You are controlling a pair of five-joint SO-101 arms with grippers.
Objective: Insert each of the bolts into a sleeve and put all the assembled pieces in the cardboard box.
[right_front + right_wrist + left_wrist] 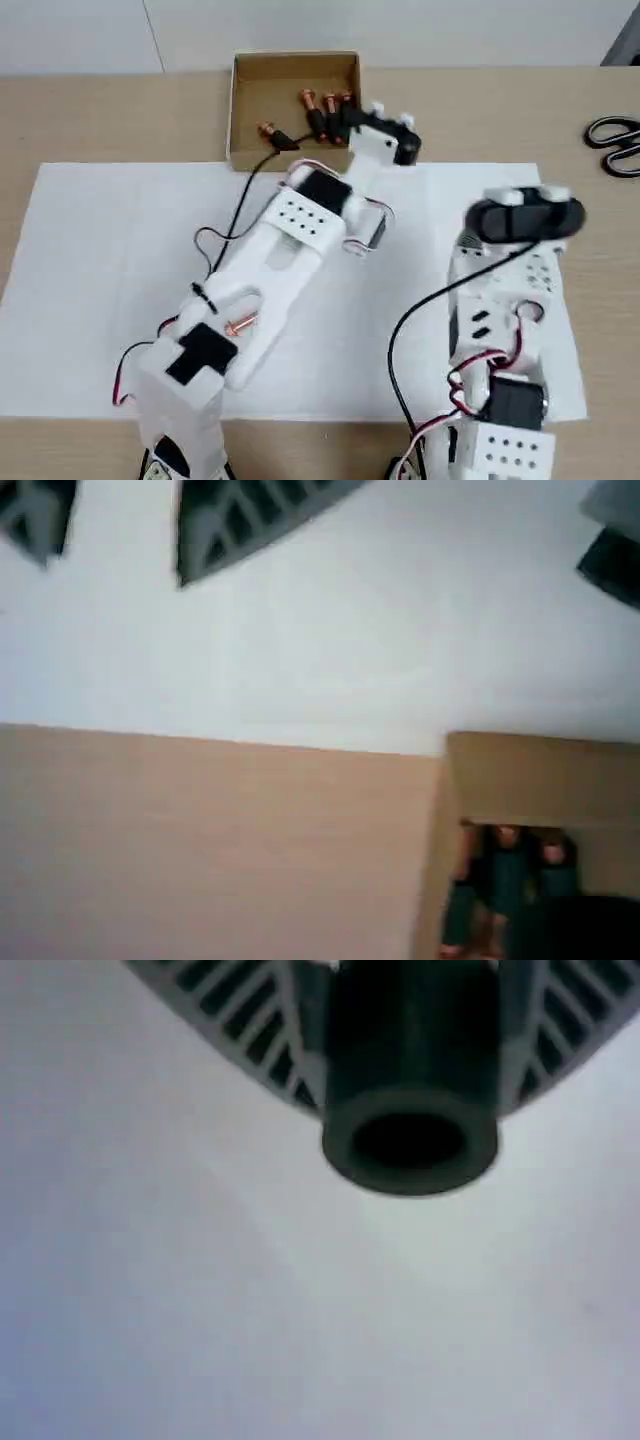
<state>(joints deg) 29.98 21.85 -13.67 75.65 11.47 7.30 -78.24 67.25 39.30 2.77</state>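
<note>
Just at the cardboard box's point(240, 110) right rim, the left gripper point(352, 122) clamps a black sleeve point(410, 1145). The right gripper point(140, 520) hangs, jaws apart, over white paper point(100, 260). One bolt point(240, 325) lies beside the left arm.

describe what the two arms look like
One arm and the other arm match: white plastic shells, black motor blocks, panels of small round holes. Thin black, red and white cables loop along them. Close up, the fingers are dark grey with ribbed slats.
</note>
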